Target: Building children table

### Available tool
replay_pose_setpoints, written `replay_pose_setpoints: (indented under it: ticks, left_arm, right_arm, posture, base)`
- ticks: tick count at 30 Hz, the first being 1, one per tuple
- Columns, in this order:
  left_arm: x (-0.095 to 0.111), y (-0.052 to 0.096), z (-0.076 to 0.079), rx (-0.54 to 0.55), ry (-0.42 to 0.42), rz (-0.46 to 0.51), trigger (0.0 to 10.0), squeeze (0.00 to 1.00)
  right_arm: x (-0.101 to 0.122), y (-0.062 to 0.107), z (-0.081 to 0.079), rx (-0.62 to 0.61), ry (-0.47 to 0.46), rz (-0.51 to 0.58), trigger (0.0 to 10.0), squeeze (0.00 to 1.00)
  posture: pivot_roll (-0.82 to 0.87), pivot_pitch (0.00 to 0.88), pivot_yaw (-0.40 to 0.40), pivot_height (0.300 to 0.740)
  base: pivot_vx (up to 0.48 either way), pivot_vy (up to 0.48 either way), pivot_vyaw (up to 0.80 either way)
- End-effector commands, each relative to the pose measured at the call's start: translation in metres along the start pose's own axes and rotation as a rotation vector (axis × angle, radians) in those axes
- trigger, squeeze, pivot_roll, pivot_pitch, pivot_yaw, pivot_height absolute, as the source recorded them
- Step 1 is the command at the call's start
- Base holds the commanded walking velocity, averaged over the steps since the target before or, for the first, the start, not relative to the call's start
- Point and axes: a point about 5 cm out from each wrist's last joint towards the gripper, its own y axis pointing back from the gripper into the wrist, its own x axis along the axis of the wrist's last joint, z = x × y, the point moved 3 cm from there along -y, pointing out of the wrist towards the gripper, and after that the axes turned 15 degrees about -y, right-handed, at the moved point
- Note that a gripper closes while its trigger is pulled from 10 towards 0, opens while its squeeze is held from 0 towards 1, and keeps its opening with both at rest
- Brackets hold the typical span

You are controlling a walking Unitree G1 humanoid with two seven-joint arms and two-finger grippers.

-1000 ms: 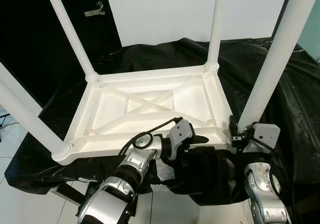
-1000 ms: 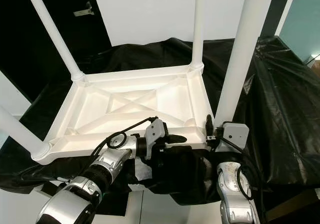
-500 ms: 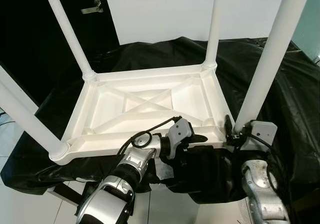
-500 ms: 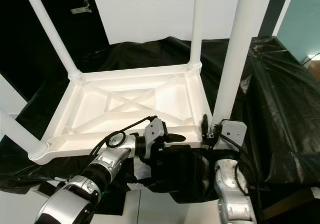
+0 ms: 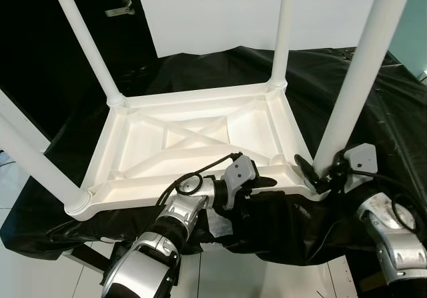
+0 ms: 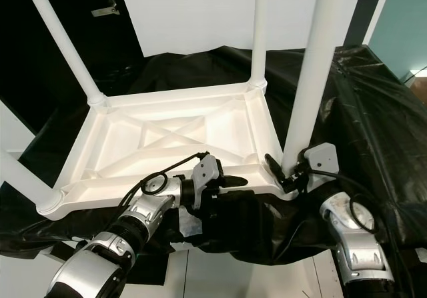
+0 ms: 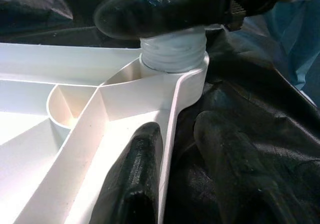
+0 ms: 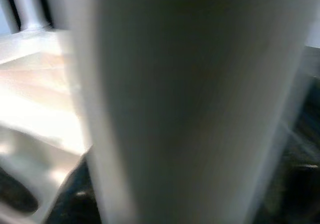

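The left gripper [image 5: 267,181] straddles the near rim of the upturned white plastic table top [image 5: 193,145], 1 finger [image 7: 132,179] inside the rim and 1 outside. Just to its right, the right gripper [image 5: 313,177] clasps the base of the near right leg [image 5: 353,85], which stands in its corner socket [image 7: 175,58]. The table lies on a surface draped in black plastic sheeting [image 5: 373,111]. All 4 white legs point up. Beyond stand a white wall [image 5: 213,11] and a dark door with a handle [image 5: 119,7].
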Motion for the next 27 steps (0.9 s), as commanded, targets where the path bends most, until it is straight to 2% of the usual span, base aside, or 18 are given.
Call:
replay_pose_setpoints:
  ticks: [1, 4, 10, 12, 13, 17, 18, 19, 20, 21, 22, 24, 25, 27]
  left_arm:
    - [-0.032, 0.0, 0.038, -0.145, 0.12, -0.105, 10.0, 0.0]
    - [-0.032, 0.0, 0.038, -0.145, 0.122, -0.105, 10.0, 0.0]
    - [-0.033, 0.001, 0.038, -0.147, 0.122, -0.106, 10.0, 0.0]
    - [-0.033, 0.002, 0.038, -0.148, 0.122, -0.107, 10.0, 0.0]
    - [-0.033, 0.002, 0.038, -0.149, 0.121, -0.108, 10.0, 0.0]
    - [-0.033, 0.003, 0.037, -0.154, 0.119, -0.112, 10.0, 0.0]
    - [-0.033, 0.004, 0.037, -0.154, 0.117, -0.114, 10.0, 0.0]
    - [-0.033, 0.004, 0.037, -0.154, 0.117, -0.114, 10.0, 0.0]
    - [-0.033, 0.004, 0.036, -0.151, 0.116, -0.115, 10.0, 0.0]
    - [-0.033, 0.004, 0.035, -0.15, 0.115, -0.115, 10.0, 0.0]
    - [-0.033, 0.004, 0.035, -0.15, 0.115, -0.115, 10.0, 0.0]
    - [-0.033, 0.005, 0.035, -0.144, 0.116, -0.115, 10.0, 0.0]
    - [-0.033, 0.005, 0.035, -0.144, 0.116, -0.115, 10.0, 0.0]
    - [-0.034, 0.007, 0.035, -0.14, 0.119, -0.118, 10.0, 0.0]
  right_arm:
    - [-0.003, 0.0, -0.005, 0.064, -0.001, -0.031, 0.0, 0.0]
    - [-0.006, 0.007, -0.003, 0.12, 0.009, -0.069, 0.0, 0.0]
    - [-0.006, 0.009, 0.009, 0.091, 0.006, -0.062, 0.0, 0.0]
    - [-0.008, 0.008, 0.008, 0.077, -0.014, -0.056, 0.0, 0.0]
    - [-0.01, 0.008, 0.007, 0.074, -0.028, -0.053, 0.0, 0.0]
    - [-0.031, 0.011, -0.016, 0.074, -0.076, -0.089, 0.0, 0.0]
    - [-0.034, 0.009, -0.018, -0.015, -0.137, -0.06, 0.0, 0.0]
    - [-0.034, 0.009, -0.018, -0.015, -0.137, -0.06, 0.0, 0.0]
    - [-0.039, 0.009, -0.014, -0.185, -0.164, -0.038, 0.0, 0.0]
    - [-0.043, 0.011, -0.01, -0.305, -0.177, -0.026, 0.0, 0.0]
    - [-0.043, 0.011, -0.01, -0.305, -0.177, -0.026, 0.0, 0.0]
    - [-0.046, 0.017, -0.009, -0.518, -0.197, 0.018, 0.0, 0.0]
    - [-0.046, 0.017, -0.009, -0.518, -0.197, 0.018, 0.0, 0.0]
    - [-0.045, 0.019, -0.012, -0.627, -0.214, 0.053, 0.0, 0.0]
  posture:
    - [-0.16, 0.0, 0.069, 0.74]
    - [-0.16, 0.0, 0.071, 0.74]
    - [-0.16, 0.0, 0.075, 0.74]
    - [-0.16, 0.0, 0.08, 0.74]
    - [-0.16, 0.0, 0.081, 0.74]
    - [-0.16, 0.0, 0.082, 0.74]
    - [-0.16, 0.0, 0.081, 0.74]
    - [-0.16, 0.0, 0.081, 0.74]
    - [-0.15, 0.0, 0.077, 0.74]
    - [-0.15, 0.0, 0.076, 0.74]
    - [-0.15, 0.0, 0.076, 0.74]
    - [-0.14, 0.0, 0.078, 0.74]
    - [-0.14, 0.0, 0.078, 0.74]
    - [-0.15, 0.0, 0.081, 0.74]
  base:
    - [0.0, 0.0, 0.0]
    - [0.0, 0.0, 0.0]
    - [0.0, 0.0, 0.0]
    - [0.0, 0.0, 0.0]
    - [0.0, 0.0, 0.0]
    - [0.0, 0.0, 0.0]
    - [0.0, 0.0, 0.0]
    - [0.0, 0.0, 0.0]
    - [0.0, 0.0, 0.0]
    - [0.0, 0.0, 0.0]
    - [0.0, 0.0, 0.0]
    - [0.0, 0.0, 0.0]
    - [0.0, 0.0, 0.0]
    - [0.0, 0.0, 0.0]
